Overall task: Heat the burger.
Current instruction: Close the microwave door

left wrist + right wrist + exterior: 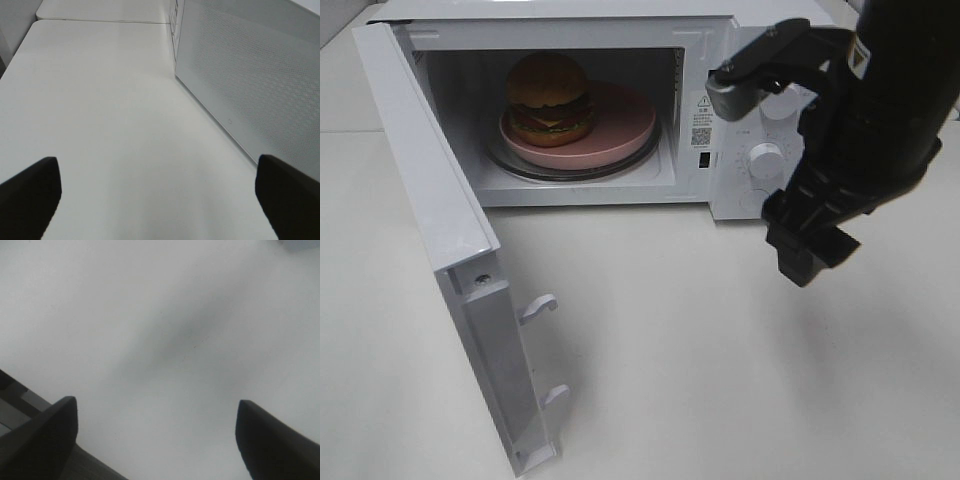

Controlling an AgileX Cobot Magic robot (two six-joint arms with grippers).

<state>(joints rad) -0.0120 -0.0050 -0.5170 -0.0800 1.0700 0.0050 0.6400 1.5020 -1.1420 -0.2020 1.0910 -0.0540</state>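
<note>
The burger (550,97), with a golden-brown bun and red, green and yellow layers, sits on a round pink plate (620,125) inside the open white microwave (725,190). My right gripper (815,255) hangs open and empty over the table in front of the microwave's control panel. In the right wrist view the right gripper (157,440) shows only bare table between its fingers. My left gripper (157,200) is open and empty, low over the table beside the microwave door (250,75). It is out of the exterior high view.
The microwave door (430,190) stands swung wide open to the left, its latch hooks (538,308) pointing toward the middle. The plate rests on a glass turntable (515,165). Two white knobs (766,157) are on the control panel, behind my right arm.
</note>
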